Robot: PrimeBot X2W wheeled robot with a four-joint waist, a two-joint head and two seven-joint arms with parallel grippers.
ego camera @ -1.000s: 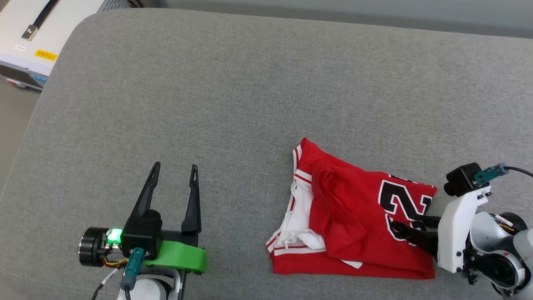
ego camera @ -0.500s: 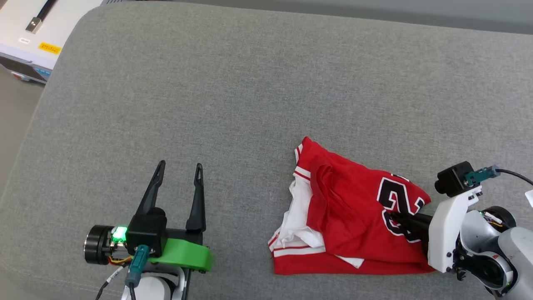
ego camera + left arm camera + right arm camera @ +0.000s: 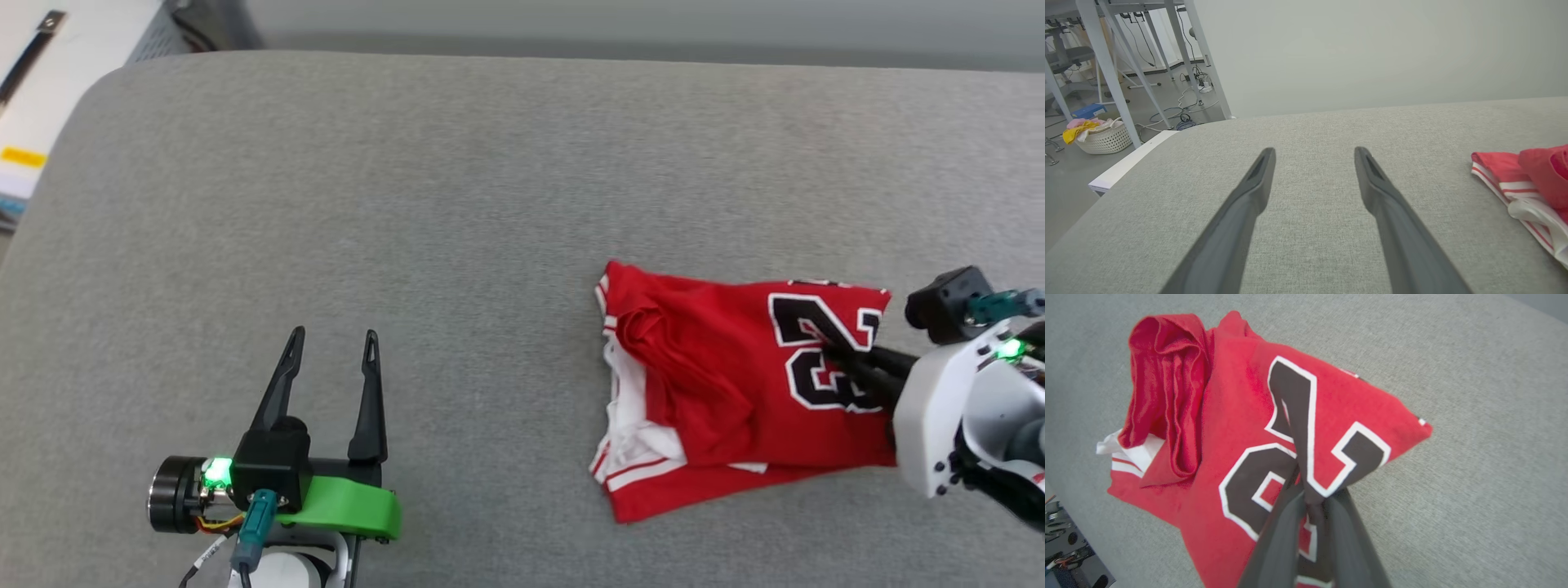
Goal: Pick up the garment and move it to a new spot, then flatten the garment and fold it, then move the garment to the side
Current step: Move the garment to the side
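Observation:
The garment [image 3: 718, 392], a red jersey with white sleeves, striped trim and black white-outlined numerals, lies bunched on the grey cushion at the right. My right gripper [image 3: 833, 353] reaches in from the right edge and is shut on the garment at the numerals; in the right wrist view the fabric [image 3: 1241, 428] is pinched into a ridge between the two dark fingers, right gripper [image 3: 1306, 490]. My left gripper [image 3: 333, 336] hovers open over bare cushion at lower left, well away from the garment. The left wrist view shows the left gripper [image 3: 1314, 153] open with the garment's striped edge [image 3: 1515, 183] at far right.
The grey cushion [image 3: 457, 204] spreads wide to the left and behind the garment. A white device [image 3: 33, 106] with a yellow label sits past the cushion's far left corner. Off the left edge are white table legs [image 3: 1106, 61] and a laundry basket [image 3: 1102, 139] on the floor.
The right gripper closed on the garment at the numerals and has drawn that part up and to the right. The head camera also shifted. The left gripper stayed open.

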